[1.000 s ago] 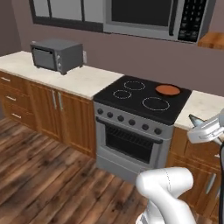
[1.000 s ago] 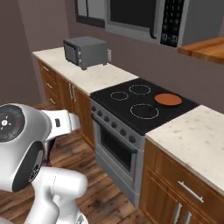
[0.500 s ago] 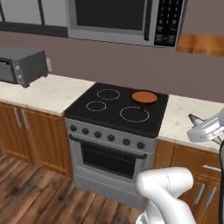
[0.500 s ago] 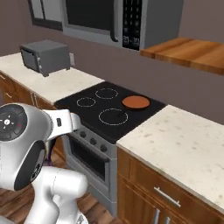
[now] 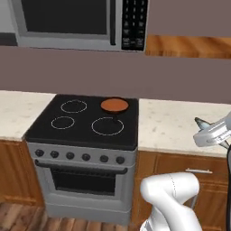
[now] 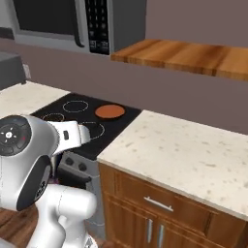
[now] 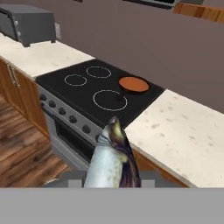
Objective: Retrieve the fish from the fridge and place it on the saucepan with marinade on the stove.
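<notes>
My gripper (image 7: 111,178) is shut on the fish (image 7: 111,157), a grey-silver body pointing up from between the fingers in the hand view. From the left base view the gripper (image 5: 210,132) hangs at the right edge, over the counter's front, with the fish's tip (image 5: 201,122) sticking out to the left. The stove (image 5: 81,122) stands ahead, black with white rings. On its back right burner sits the saucepan with marinade (image 5: 114,105), also seen from the other side (image 6: 110,111) and from the hand (image 7: 134,84). The fridge is out of view.
A pale speckled counter (image 6: 193,150) runs to the right of the stove, over wooden cabinets. A microwave (image 5: 76,22) hangs above the stove and a wooden shelf (image 6: 193,55) beside it. A grey toaster oven (image 7: 26,22) stands on the counter far to the left.
The whole picture has shifted: the base has driven along the counter, so the stove is nearer and further left. The fish stays in the gripper.
</notes>
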Robot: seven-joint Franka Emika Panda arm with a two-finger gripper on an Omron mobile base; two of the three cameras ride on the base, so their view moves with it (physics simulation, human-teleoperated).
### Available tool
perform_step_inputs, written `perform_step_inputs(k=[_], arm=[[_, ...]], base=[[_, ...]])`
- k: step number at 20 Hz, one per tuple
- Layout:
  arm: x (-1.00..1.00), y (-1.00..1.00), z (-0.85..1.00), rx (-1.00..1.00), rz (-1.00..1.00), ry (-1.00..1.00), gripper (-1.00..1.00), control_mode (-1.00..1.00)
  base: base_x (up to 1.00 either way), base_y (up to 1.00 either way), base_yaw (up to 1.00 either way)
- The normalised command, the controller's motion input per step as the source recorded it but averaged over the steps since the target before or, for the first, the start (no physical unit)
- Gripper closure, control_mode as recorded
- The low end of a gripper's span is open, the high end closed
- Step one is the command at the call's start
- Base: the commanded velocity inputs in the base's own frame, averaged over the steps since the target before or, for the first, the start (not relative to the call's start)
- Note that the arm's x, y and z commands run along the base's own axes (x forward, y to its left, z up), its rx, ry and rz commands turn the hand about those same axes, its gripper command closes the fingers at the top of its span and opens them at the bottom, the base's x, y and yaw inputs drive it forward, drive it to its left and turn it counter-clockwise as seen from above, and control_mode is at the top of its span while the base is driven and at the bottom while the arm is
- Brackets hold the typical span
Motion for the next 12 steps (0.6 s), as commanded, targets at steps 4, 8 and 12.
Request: perform_step_inputs(k=[4,8,12], arm=[[0.0,0.0,0.0,0.0,0.0,0.0,1.0,1.0],[0.0,0.0,0.0,0.0,0.0,0.0,1.0,1.0],[0.0,0.0,0.0,0.0,0.0,0.0,1.0,1.0]], base=[[0.38,0.02,-0.44],[0.38,0.3,-0.35],[0.03,0.64,-0.2]])
